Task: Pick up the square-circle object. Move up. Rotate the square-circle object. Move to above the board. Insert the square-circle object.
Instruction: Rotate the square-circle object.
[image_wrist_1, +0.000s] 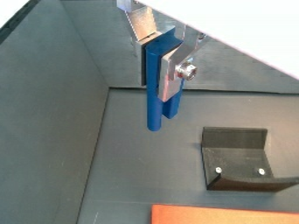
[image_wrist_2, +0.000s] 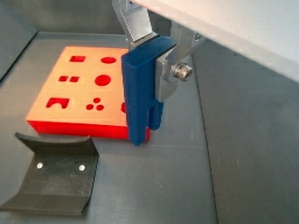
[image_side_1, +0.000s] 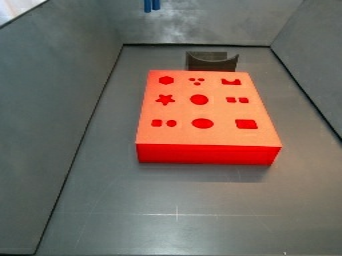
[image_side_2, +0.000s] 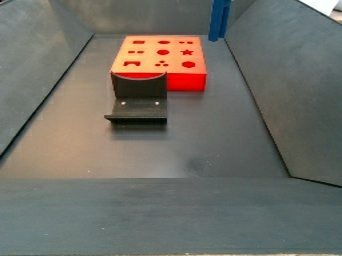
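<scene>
In both wrist views my gripper (image_wrist_1: 162, 66) (image_wrist_2: 155, 61) is shut on the square-circle object (image_wrist_1: 156, 105) (image_wrist_2: 140, 96), a slim blue block hanging upright with its two prongs pointing down. It is held high above the floor. The board (image_wrist_2: 84, 70) (image_side_1: 221, 112) (image_side_2: 181, 80), a red-orange slab with darker cut-out holes, lies flat below and to one side of the block; only its corner (image_wrist_1: 222, 214) shows in a wrist view. In both side views just the block's lower end (image_side_1: 151, 5) (image_side_2: 221, 18) shows at the upper frame edge, beyond the board's far end.
The fixture (image_wrist_1: 239, 157) (image_wrist_2: 59, 171) (image_side_1: 207, 60) (image_side_2: 138, 105), a dark L-shaped bracket, stands on the grey floor close to one short end of the board. Sloping grey walls (image_side_1: 80, 60) enclose the floor on all sides.
</scene>
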